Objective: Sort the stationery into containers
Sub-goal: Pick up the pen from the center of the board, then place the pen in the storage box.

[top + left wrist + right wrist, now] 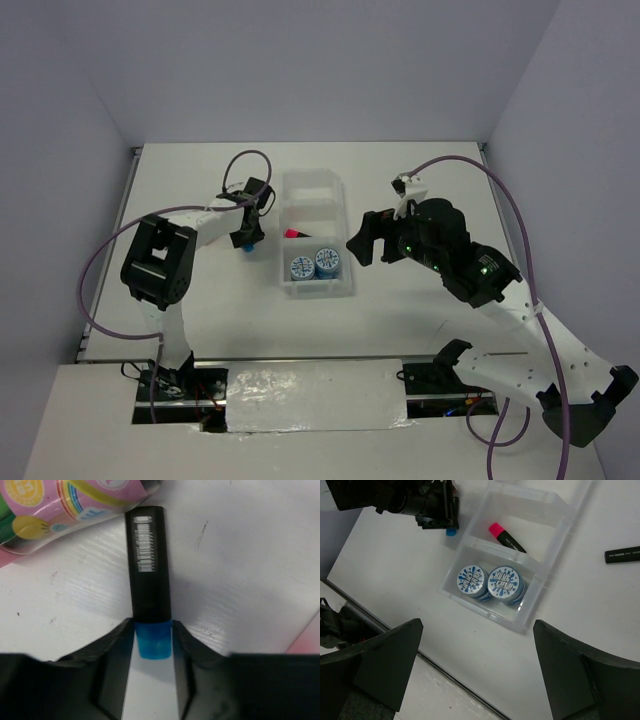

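Note:
A black marker (149,565) with a blue cap (154,640) lies flat on the white table. My left gripper (154,641) is shut on it, both fingers pressed against the cap's sides, left of the clear tray (344,283). The pink tube (75,505) lies just beyond the marker's far end. Two blue-and-white rolls (471,578) (506,582) fill the tray's near compartment. A pink-capped marker (505,536) rests in the middle compartment. My right gripper (477,630) hovers open and holds nothing, right of the tray and above the table.
Another black marker (622,555) lies on the table to the tray's right, its cap cut off by the frame edge. The tray's far compartment (310,186) holds nothing. The table's front edge (395,635) runs below my right gripper.

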Controlling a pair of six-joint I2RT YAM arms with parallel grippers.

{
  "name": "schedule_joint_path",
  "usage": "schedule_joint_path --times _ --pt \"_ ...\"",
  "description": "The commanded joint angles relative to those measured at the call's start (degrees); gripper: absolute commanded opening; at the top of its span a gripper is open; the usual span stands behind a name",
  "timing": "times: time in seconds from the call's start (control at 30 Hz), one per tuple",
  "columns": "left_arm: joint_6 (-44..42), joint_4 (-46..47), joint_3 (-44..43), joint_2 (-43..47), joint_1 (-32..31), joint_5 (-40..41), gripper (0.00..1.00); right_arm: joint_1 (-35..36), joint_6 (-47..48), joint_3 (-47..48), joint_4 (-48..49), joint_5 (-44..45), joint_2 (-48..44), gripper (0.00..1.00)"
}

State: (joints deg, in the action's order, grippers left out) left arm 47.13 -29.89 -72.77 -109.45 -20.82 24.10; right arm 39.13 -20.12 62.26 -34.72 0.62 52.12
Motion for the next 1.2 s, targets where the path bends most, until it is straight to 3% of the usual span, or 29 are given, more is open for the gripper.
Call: schedule_joint_path --times 0.0,0.03,0.23,0.33,0.43,0.7,0.8,0.83,0.93,1.03,1.17 --pt "0.85 1.59 1.75 0.55 0.25 -0.63 0.44 0.59 0.17 1.11 1.41 -0.36 0.09 1.00" --pt "0.85 1.94 2.11 0.81 0.25 -0.80 0.37 0.50 0.17 1.37 1.32 -0.36 0.09 1.00" --pt "1.03 3.26 5.53 4.85 -0.19 -2.91 0.22 0.50 0.43 2.34 0.53 -0.27 -0.53 1.00" --pt "0.42 3.26 6.77 8.28 -1.50 -3.88 0.04 0.50 0.43 2.69 0.36 -0.18 -0.70 1.00" --pt "-1.34 1.42 5.72 12.06 -3.87 -2.14 0.00 0.50 0.43 3.22 0.27 -0.36 -0.88 1.00" --pt "-6.17 -6.15 -1.49 22.41 -8.62 2.19 0.00 0.50 0.61 4.45 -0.70 -0.10 -1.84 1.00" --pt "-11.00 -1.68 -1.15 26.03 -9.59 -4.30 0.00 0.50 0.61 4.71 -0.79 0.08 -2.11 1.00" --pt "-15.71 2.34 -0.80 26.48 -9.77 -10.76 0.00 0.50 0.87 4.80 -0.88 0.08 -2.02 1.00" --pt "-25.75 6.06 -1.84 25.08 -10.03 -19.40 0.00 0.50 1.92 5.33 -1.23 0.43 -1.76 1.00" --pt "-32.88 9.05 -2.99 24.02 -9.94 -22.06 0.00 0.50 2.98 5.68 -1.58 1.31 -1.67 1.00" --pt "-45.95 10.82 -7.45 20.60 -10.03 -33.91 0.00 0.50 4.12 5.59 -2.10 2.01 -1.58 1.00"
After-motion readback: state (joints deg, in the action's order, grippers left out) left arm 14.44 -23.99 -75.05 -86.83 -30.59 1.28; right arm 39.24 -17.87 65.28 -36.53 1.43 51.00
